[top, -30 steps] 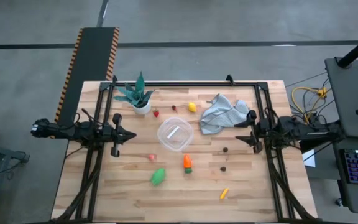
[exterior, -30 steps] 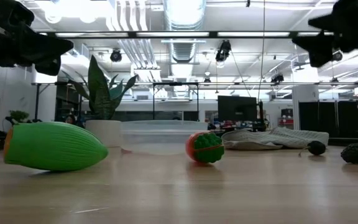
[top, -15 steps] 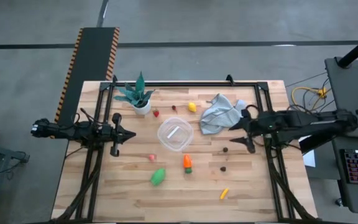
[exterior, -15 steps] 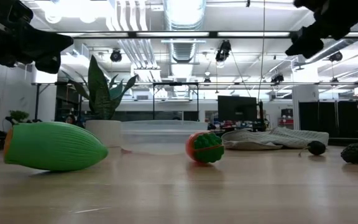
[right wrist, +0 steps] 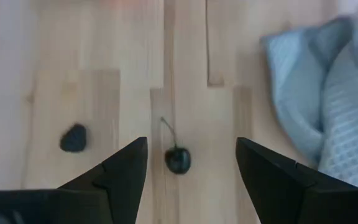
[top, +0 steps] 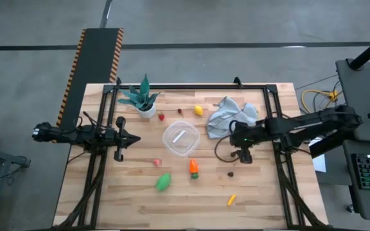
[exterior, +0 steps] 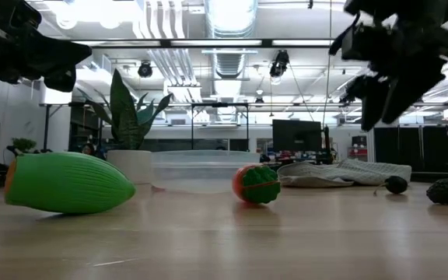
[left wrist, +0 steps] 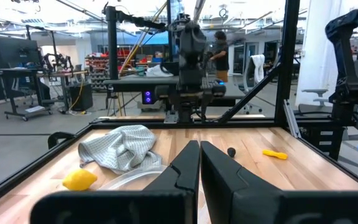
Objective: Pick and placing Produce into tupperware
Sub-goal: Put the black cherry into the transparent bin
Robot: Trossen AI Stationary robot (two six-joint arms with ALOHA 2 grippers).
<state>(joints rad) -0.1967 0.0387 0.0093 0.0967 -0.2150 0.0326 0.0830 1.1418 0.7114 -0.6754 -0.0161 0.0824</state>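
The clear round tub (top: 181, 140) stands on its base mid-table. Tiny produce lies scattered on the wood around it: a green piece (top: 164, 182), an orange one (top: 193, 168), a yellow one (top: 198, 110), a red one (top: 161, 117) and a dark one (top: 230, 173). My right gripper (top: 239, 149) hangs open, fingers pointing down, above a dark stemmed cherry (right wrist: 178, 160) that shows between its fingers (right wrist: 126, 168) on the table; it touches nothing. My left gripper (top: 132, 138) waits, shut, left of the tub.
A crumpled grey-blue cloth (top: 230, 117) lies just beyond the right gripper, toward the far edge. A teal-leaved plant in a white pot (top: 143, 99) stands at the far left. A pink piece (top: 157, 162) and a yellow-orange piece (top: 231, 199) lie nearer the near edge. Black frame rails border the table.
My right arm has reached from the table's right edge toward the middle. Its gripper has tipped from level to pointing down and come down over the dark pieces right of the tub. The produce and the tub have stayed where they were.
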